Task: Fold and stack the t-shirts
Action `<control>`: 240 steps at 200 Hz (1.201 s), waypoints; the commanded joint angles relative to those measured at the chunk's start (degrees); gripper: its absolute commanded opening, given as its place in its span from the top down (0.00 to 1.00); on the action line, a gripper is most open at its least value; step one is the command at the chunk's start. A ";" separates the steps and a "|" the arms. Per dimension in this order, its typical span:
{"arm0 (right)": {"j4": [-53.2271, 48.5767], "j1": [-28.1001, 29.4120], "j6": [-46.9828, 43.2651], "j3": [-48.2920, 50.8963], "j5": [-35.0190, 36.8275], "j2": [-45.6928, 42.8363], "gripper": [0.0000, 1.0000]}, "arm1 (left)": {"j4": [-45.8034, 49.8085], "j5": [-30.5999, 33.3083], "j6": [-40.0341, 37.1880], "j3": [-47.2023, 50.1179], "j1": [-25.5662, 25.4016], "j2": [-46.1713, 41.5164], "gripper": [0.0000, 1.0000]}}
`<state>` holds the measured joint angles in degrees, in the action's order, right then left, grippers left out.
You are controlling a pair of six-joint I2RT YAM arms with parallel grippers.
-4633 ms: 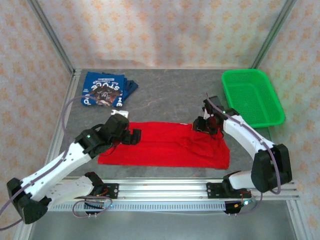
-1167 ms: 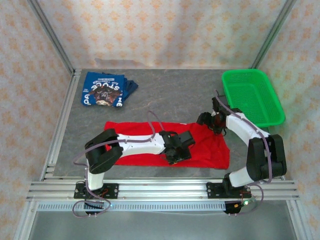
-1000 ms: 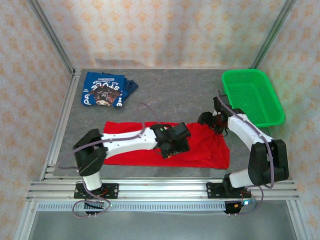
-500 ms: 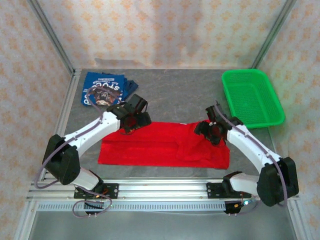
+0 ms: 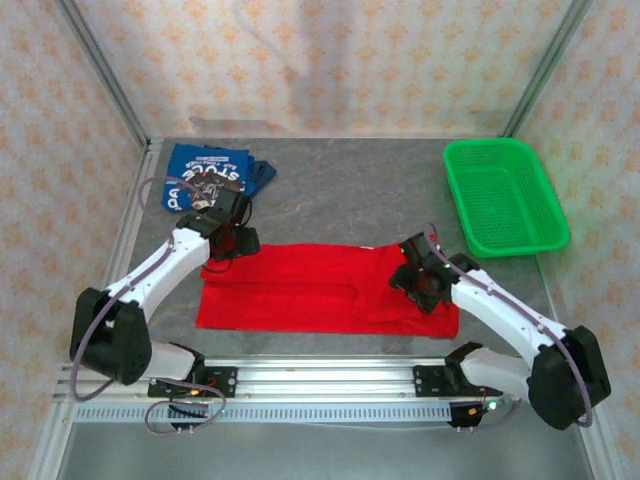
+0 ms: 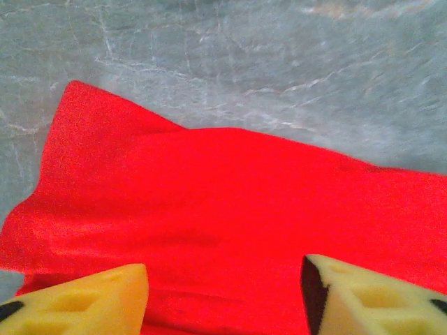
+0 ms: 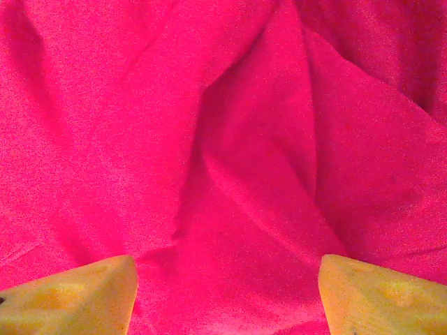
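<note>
Red t-shirt (image 5: 330,290): lies on the worktop (image 5: 340,200) near the front edge, spread as a long flat band running left to right, plain side up, no print showing. Looks already folded lengthwise, with a seam or fold line running through the middle. The right end is rumpled, with several soft ridges in the right wrist view (image 7: 230,160). The far-left corner is flat and slightly peaked in the left wrist view (image 6: 209,202).

Blue t-shirt (image 5: 210,180): folded, far-left corner of the worktop, lettering up, well apart from the red one.

Left hand (image 5: 232,240): over the band's far-left corner, jaws apart, yellow pads (image 6: 77,300) either side of flat cloth, nothing pinched.

Right hand (image 5: 418,282): over the rumpled right end, jaws apart too, pads (image 7: 70,296) straddling a ridge, holding nothing.

Green basket (image 5: 455,190): far right, not involved.

Handling, as a judgement: thin, light, limp cloth with no stiffness, so it will sag and drag if lifted from one point. Best taken at an end, pinching both layers at the edge or corner, one hand per corner. The ridge on the right gives an easy pinch. The flat left corner calls for pressing down to gather cloth. Risk: catching only the top layer and opening the fold.
</note>
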<state>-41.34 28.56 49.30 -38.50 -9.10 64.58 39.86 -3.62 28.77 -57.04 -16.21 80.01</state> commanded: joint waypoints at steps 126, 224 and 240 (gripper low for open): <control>1.50 -8.23 -5.17 -39.58 15.60 49.91 0.37 | -0.22 1.63 8.75 8.22 9.07 13.96 0.56; -11.26 -6.54 -23.06 -111.14 -4.24 90.99 0.25 | -2.75 -10.26 30.21 25.22 -4.09 -2.91 0.57; -6.66 -6.00 -23.73 -106.93 -7.89 86.60 0.22 | -3.79 -10.33 32.10 24.96 -7.43 -1.78 0.55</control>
<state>-51.13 21.78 29.17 -148.18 -8.38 154.56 34.15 -10.59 54.33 -34.63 -19.40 75.50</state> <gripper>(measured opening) 0.760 0.439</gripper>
